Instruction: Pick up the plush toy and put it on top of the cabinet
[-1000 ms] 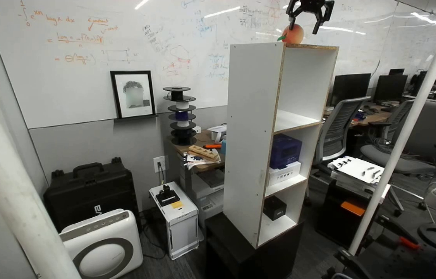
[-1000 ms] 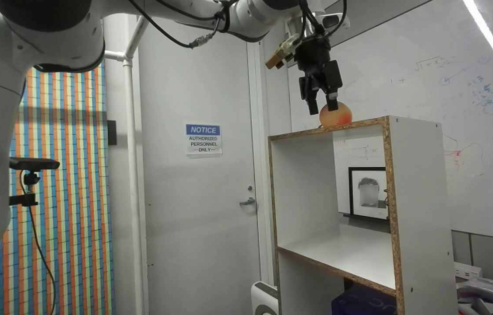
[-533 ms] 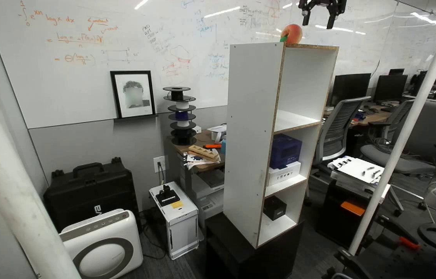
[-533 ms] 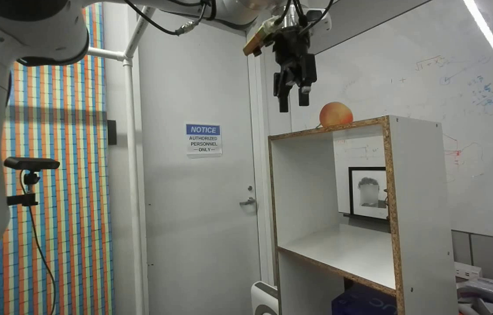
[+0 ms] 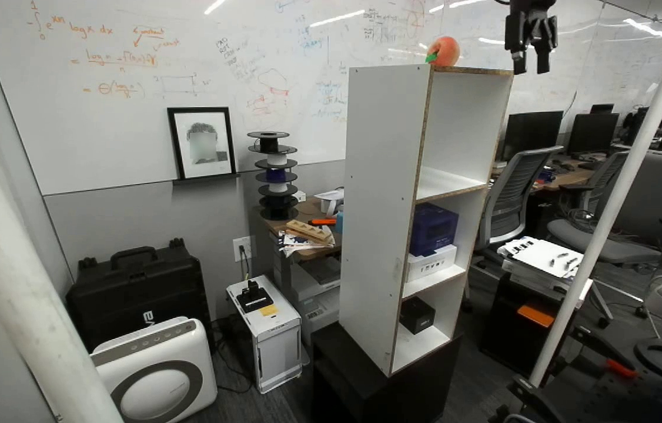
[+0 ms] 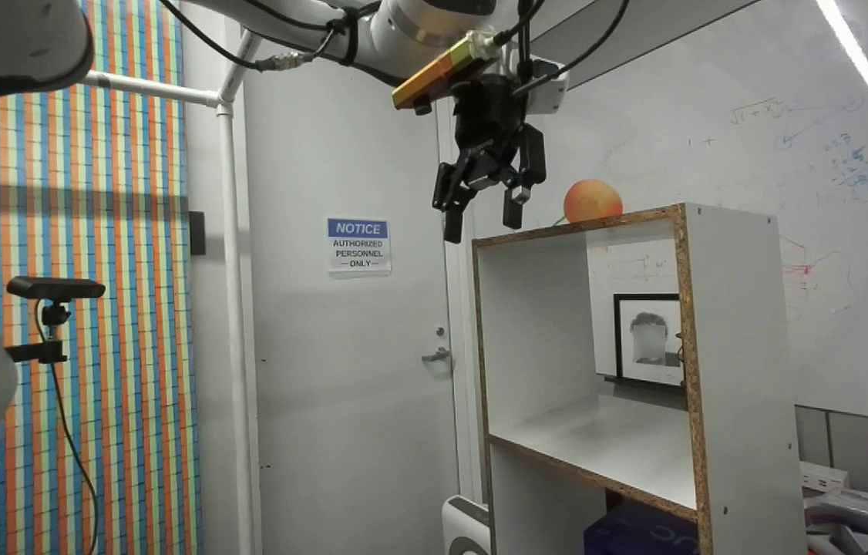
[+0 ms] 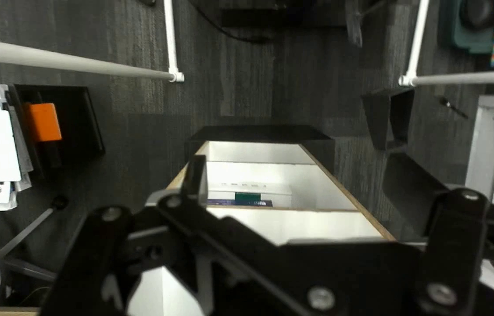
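Orange-coloured, one plush toy (image 5: pixel 444 51) is being borne atop one three-compartment cabinet (image 5: pixel 384 205). Two fingers (image 6: pixel 452 226) are being held apart, clear of the toy; one black box (image 5: pixel 417 315) is being housed in the lowest compartment (image 5: pixel 425 345).

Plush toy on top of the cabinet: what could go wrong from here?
The rounded plush toy rests ungripped on top of the cabinet, so a bump might roll it off; how near an edge it sits is hard to tell. The open gripper hangs clear of it, but a move toward it could knock the toy.
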Robot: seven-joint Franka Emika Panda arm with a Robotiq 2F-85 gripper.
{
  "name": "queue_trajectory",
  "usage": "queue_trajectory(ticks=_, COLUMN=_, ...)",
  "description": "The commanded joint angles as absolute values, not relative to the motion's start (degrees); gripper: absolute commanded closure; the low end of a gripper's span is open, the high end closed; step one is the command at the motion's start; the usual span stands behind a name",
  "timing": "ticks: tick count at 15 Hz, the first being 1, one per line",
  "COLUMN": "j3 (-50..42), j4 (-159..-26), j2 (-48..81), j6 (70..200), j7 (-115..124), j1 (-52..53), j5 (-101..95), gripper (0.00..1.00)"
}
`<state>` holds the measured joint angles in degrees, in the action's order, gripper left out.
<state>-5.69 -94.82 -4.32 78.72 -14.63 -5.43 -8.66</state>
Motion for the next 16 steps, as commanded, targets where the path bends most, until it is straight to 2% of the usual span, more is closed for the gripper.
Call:
queue_trajectory(ticks=1, j3=-6.6, j4=-108.7, j2=-13.7, j6=89.8, j7=-20.3, j1=-5.6, j5=-11.8, gripper=0.00)
queue_trajectory(ticks=7, j3=-7.5, j4=-127.4, j2=-30.6, j6=105.3, j7=-16.5, j1=-4.6, j5=-6.2, gripper=0.00)
queue_trajectory(ticks=11, j3=-6.9, j4=-132.6, j2=-38.4, j6=99.2, j7=-10.3, j1=-5.7, j5=-3.4, gripper=0.00)
queue_trajectory(ticks=12, j3=-7.4, j4=-129.5, j2=-33.8, j6=100.4, j7=-13.5, j1=-4.7, j5=-5.1, gripper=0.00)
queue_trajectory(ticks=16, j3=-7.3, j4=-132.5, j2=-38.1, j6=99.2, j7=-10.7, j1=-4.8, j5=-4.8, gripper=0.00)
